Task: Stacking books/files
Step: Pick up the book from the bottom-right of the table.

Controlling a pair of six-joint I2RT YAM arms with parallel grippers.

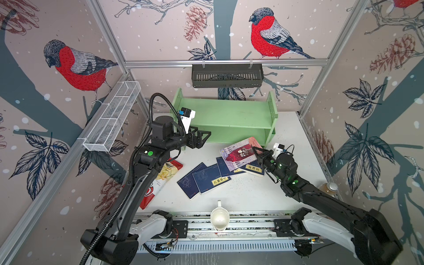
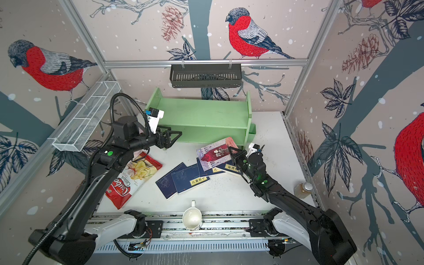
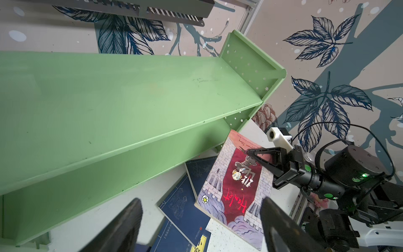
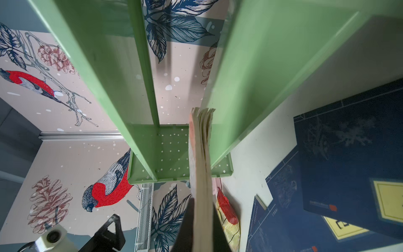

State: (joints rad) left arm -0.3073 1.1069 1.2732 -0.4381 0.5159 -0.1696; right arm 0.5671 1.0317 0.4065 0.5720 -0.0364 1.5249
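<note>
Gripping the illustrated book [image 1: 236, 156] by its edge, the right gripper [image 1: 254, 150] is closed on it. In the right wrist view the fanned pages [image 4: 201, 174] run between the jaws. The book is held tilted, cover up, over two navy books [image 1: 252, 168] that lie on the table [image 1: 241, 197] near the right end of the green shelf [image 1: 229, 114]. Whether it touches them or the shelf cannot be told. Two overlapping navy books [image 1: 207, 177] lie flat near the middle of the table, yellow labels up.

The left gripper [image 1: 204, 137] hangs released in front of the shelf's left end, its fingers [image 3: 126, 224] spread and grasping nothing.

The shelf stands at the back of the table with two tiers, both showing bare green boards in the left wrist view. A black slotted basket [image 1: 227, 75] hangs from the rail on the back wall above it; its inside is not visible. A white mesh tray [image 1: 112, 119] split into compartments is fixed to the left wall. A white cup [image 1: 219, 218] stands at the front edge, its inside white. A jar [image 1: 329, 188] with amber contents stands at the table's right edge. A red crisp bag [image 2: 133, 181] lies beneath the left arm.
</note>
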